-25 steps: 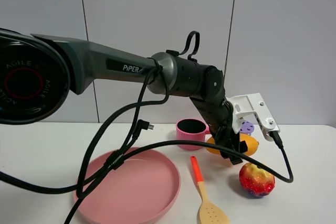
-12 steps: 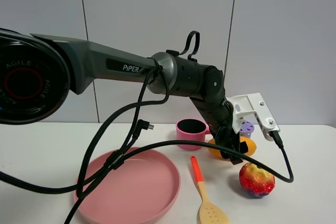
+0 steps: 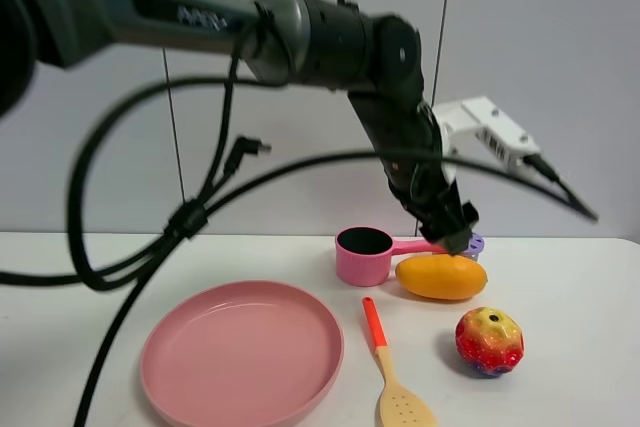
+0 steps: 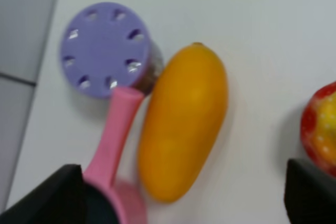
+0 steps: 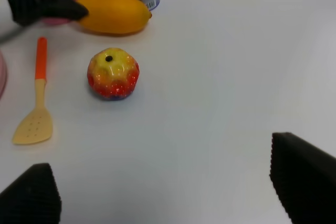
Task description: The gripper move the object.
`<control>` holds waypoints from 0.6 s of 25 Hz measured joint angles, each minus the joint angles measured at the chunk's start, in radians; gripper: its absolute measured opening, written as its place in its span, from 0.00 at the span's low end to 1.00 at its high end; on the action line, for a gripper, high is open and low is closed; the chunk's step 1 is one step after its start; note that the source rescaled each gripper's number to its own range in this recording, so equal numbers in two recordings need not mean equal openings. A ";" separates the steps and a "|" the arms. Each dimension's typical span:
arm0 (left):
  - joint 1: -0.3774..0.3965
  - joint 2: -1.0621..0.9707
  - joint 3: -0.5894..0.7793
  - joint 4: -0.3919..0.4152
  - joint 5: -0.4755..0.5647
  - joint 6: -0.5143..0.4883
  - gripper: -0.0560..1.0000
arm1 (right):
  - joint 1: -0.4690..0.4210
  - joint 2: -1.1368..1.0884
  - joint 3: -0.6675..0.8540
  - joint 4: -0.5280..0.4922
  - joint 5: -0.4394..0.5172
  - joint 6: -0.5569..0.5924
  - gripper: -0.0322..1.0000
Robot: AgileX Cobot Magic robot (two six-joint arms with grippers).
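Observation:
The object, a smooth yellow-orange mango (image 3: 440, 277), lies on the white table just right of the pink saucepan (image 3: 364, 255), along its handle. It also shows in the left wrist view (image 4: 182, 121) and the right wrist view (image 5: 113, 13). My left gripper (image 3: 455, 237) hangs just above the mango's far side, open and empty; in its wrist view the gripper (image 4: 181, 167) has its black fingers (image 4: 63, 192) wide apart at the corners. My right gripper (image 5: 157, 182) is open and empty over bare table, well away from the mango.
A round red-yellow bumpy fruit (image 3: 489, 341) lies in front of the mango. A purple-capped shaker (image 4: 105, 50) stands behind the saucepan's handle. An orange-handled spatula (image 3: 388, 372) and a pink plate (image 3: 190, 387) lie at the front left. Black cables hang across the left.
The left arm has risen and its gripper has come up off the mango. The mango now lies free on the table next to the saucepan.

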 joint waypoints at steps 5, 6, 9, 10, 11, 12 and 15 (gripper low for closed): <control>0.040 -0.178 0.000 0.095 0.227 -0.209 0.70 | 0.000 0.000 0.000 0.000 0.000 0.000 1.00; 0.053 -0.208 0.000 0.118 0.269 -0.249 0.70 | 0.000 0.000 0.000 0.000 0.000 0.000 1.00; 0.103 -0.314 0.000 0.160 0.421 -0.330 0.71 | 0.000 0.000 0.000 0.000 0.000 0.000 1.00; 0.128 -0.341 0.000 0.163 0.442 -0.351 0.71 | 0.000 0.000 0.000 0.000 0.000 0.000 1.00; 0.151 -0.375 0.000 0.161 0.455 -0.372 0.71 | 0.000 0.000 0.000 0.001 0.000 0.000 1.00; 0.181 -0.409 0.002 0.153 0.457 -0.393 0.71 | 0.000 0.000 0.000 0.001 0.000 0.000 1.00; 0.279 -0.521 0.048 0.103 0.457 -0.443 0.71 | 0.000 0.000 0.000 0.001 0.000 0.000 1.00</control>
